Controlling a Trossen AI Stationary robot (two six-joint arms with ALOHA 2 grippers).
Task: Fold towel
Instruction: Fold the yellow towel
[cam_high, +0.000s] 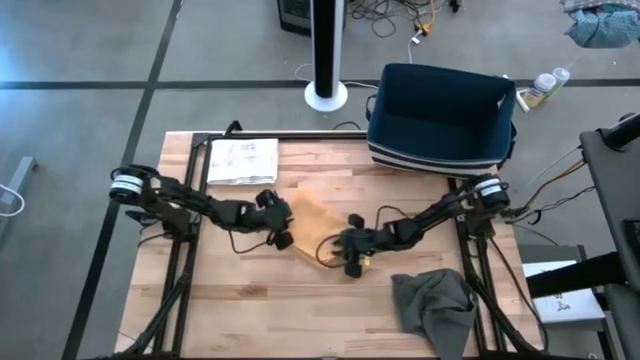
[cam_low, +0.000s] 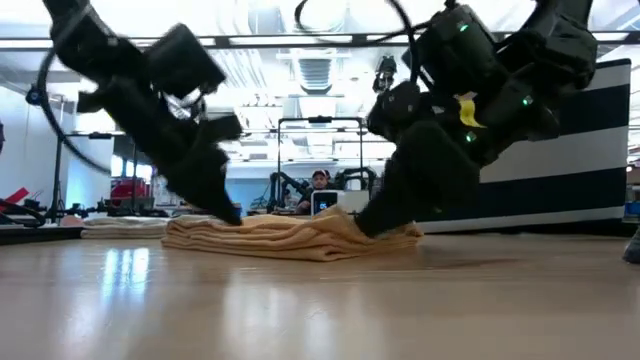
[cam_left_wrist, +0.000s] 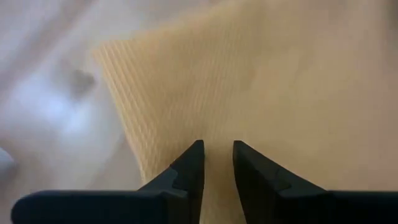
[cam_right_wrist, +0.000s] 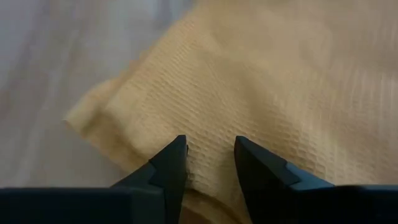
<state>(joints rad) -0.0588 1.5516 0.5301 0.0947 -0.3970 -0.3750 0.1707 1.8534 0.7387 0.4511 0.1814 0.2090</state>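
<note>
A tan waffle-weave towel (cam_high: 312, 225) lies folded in several layers, flat on the middle of the wooden table. My left gripper (cam_left_wrist: 217, 146) slants down over the towel's left part (cam_low: 228, 212), its fingers a narrow gap apart with only towel surface showing between them. My right gripper (cam_right_wrist: 210, 142) slants down over the towel's near right corner (cam_low: 375, 222), its fingers wider apart, above a layered edge (cam_right_wrist: 99, 112). My left gripper has its fingertips (cam_left_wrist: 193, 152) right at the towel's top surface; I cannot tell whether they touch it. My right gripper has its fingertips (cam_right_wrist: 177, 149) just over the top layer by the corner; whether they touch the cloth cannot be told.
A crumpled grey cloth (cam_high: 435, 305) lies at the near right of the table. A white folded piece (cam_high: 242, 160) lies at the far left. A navy bin (cam_high: 440, 118) stands at the far right edge. Bare wood shows along the near edge.
</note>
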